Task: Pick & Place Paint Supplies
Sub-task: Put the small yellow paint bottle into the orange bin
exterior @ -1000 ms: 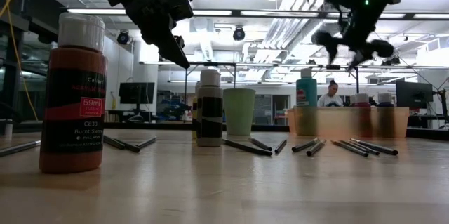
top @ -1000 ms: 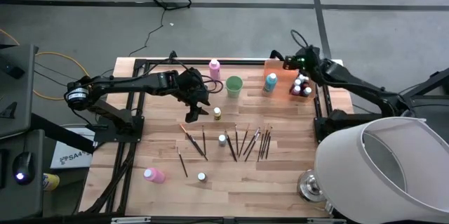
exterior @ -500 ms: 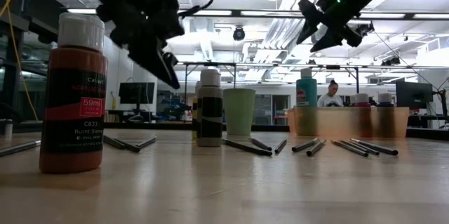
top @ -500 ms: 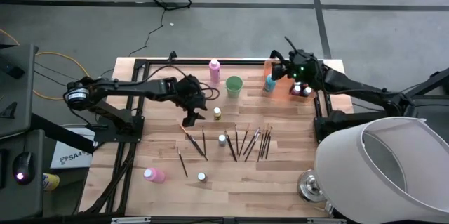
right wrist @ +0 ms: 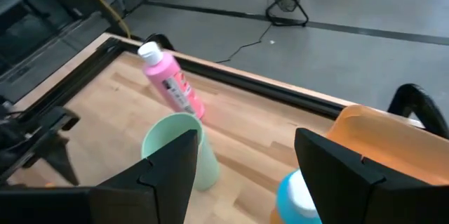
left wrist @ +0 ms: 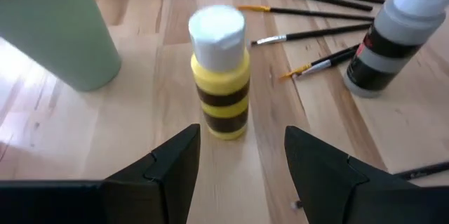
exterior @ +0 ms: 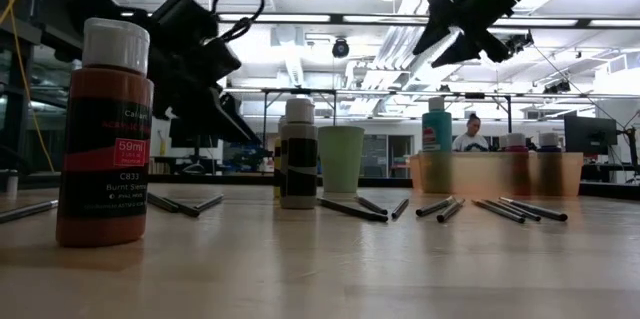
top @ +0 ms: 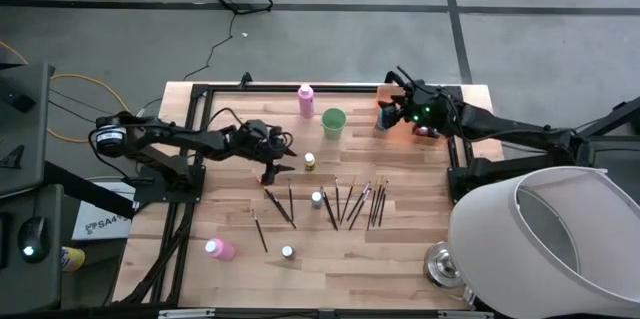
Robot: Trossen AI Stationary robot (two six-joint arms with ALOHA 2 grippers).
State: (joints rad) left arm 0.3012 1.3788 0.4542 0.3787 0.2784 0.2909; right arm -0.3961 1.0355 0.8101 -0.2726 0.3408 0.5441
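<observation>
since the left claw (left wrist: 238, 164) stands released with the yellow bottle (left wrist: 219, 73) centred just ahead of its fingers, at seven o'clock from the green cup (top: 333, 122), take it round the striped body, not the white cap; it looks light, stiff and smooth, so it may tip. your right claw (right wrist: 242, 171) hangs open above the teal bottle (right wrist: 298, 197) in the orange tray (right wrist: 382, 136).

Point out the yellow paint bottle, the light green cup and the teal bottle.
Small yellow paint bottle with a white cap (left wrist: 220, 90): left wrist view, on its striped body.
Light green plastic cup (top: 333, 122): high view, on its rim.
Teal bottle (exterior: 436, 148): low view, on its body.
</observation>
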